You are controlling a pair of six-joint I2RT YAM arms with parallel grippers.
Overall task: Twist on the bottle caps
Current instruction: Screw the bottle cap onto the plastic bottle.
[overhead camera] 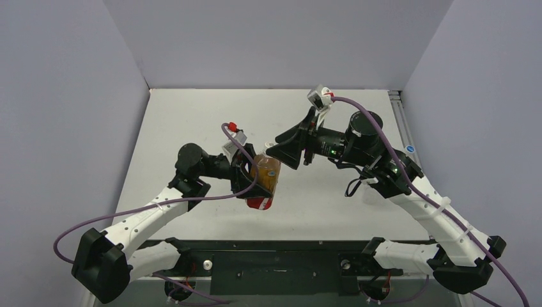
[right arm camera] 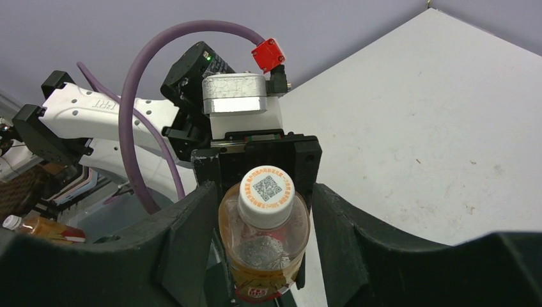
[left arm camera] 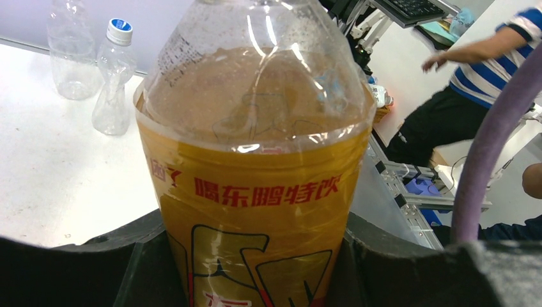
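Left claw [overhead camera: 250, 181] pinching amber bottle [left arm camera: 255, 192] round body, held tilted above table [overhead camera: 192, 115], neck toward right claw [overhead camera: 273, 146]. White cap [right arm camera: 266, 195] sits on neck, between right claw's fingers — jaws spread, sliver of gap each side, no pinch on cap yet. How far threaded: cannot tell. Clear bottle [left arm camera: 114, 89] stands well apart from left claw, beyond amber bottle, blue-white cap [left arm camera: 119, 31] on its neck — looks done, tightness unseen. Judged left: close on white cap, twist tight, set amber bottle down.
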